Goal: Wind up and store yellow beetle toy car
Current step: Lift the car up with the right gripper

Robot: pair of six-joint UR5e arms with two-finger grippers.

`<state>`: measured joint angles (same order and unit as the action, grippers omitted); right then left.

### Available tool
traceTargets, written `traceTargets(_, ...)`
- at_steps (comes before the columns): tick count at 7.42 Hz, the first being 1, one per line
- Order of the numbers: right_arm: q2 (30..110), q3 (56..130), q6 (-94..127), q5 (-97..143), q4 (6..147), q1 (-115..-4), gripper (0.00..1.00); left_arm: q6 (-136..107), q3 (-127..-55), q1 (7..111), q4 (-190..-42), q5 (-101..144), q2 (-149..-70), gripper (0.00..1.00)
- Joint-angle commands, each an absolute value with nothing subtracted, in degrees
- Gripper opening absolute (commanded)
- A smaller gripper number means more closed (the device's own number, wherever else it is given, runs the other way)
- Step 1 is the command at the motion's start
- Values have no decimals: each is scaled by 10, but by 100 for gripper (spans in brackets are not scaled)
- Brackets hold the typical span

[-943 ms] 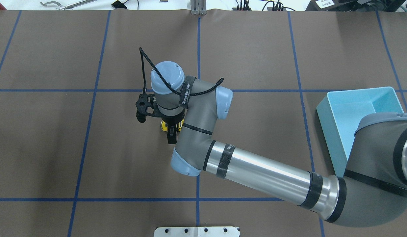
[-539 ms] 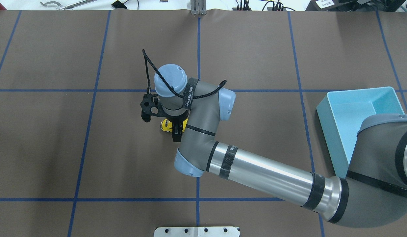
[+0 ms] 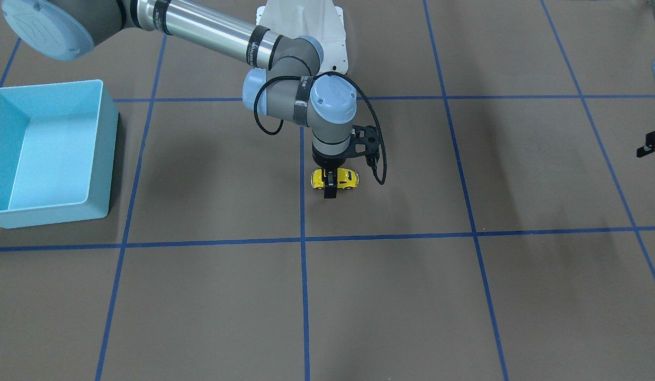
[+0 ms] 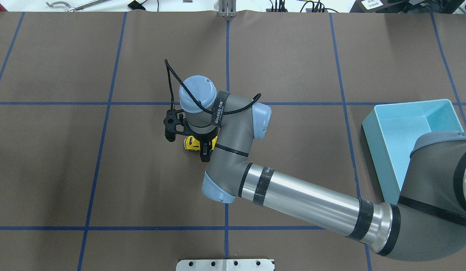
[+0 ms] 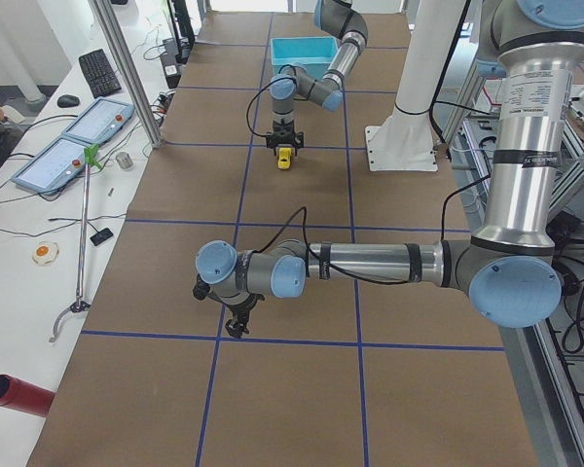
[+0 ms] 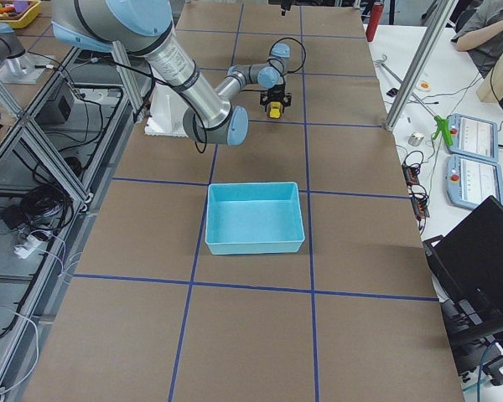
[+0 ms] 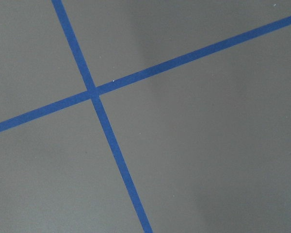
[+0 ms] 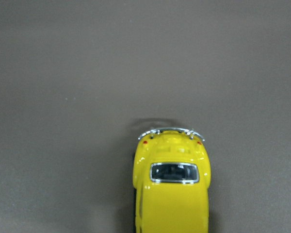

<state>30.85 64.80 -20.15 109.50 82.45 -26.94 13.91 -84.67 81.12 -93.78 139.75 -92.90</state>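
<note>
The yellow beetle toy car [image 3: 342,179] stands on the brown mat near the table's middle; it also shows in the overhead view [image 4: 191,143] and the right wrist view [image 8: 172,194], rear end up. My right gripper [image 3: 330,181] points straight down over the car, one finger on each side of it. The fingers look spread wider than the car, so it is open. My left gripper [image 5: 236,326] hangs low over bare mat far from the car; it is open.
The light-blue bin [image 4: 372,124] stands open and holds nothing at the table's right side, partly under my right arm's shoulder. A white mount plate [image 4: 225,264] sits at the near edge. Blue tape lines grid the mat.
My right gripper and wrist have shifted a little to the right along the car. The car's left end has stayed where it was.
</note>
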Motion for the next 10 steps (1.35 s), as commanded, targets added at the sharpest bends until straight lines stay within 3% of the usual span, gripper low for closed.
traceTargets(1,308,651,-203,1097,827,-270,35,140,-846,811,-938,1397,-930,100)
traceTargets(3,308,656,-204,1097,830,-271,13,139,-846,811,-938,1397,-930,100)
traceTargets(6,307,711,-273,1121,914,-314,12,139,-846,811,-938,1397,-931,100)
traceTargets(10,395,793,-315,1141,936,-407,12,139,-846,811,-938,1397,-933,100)
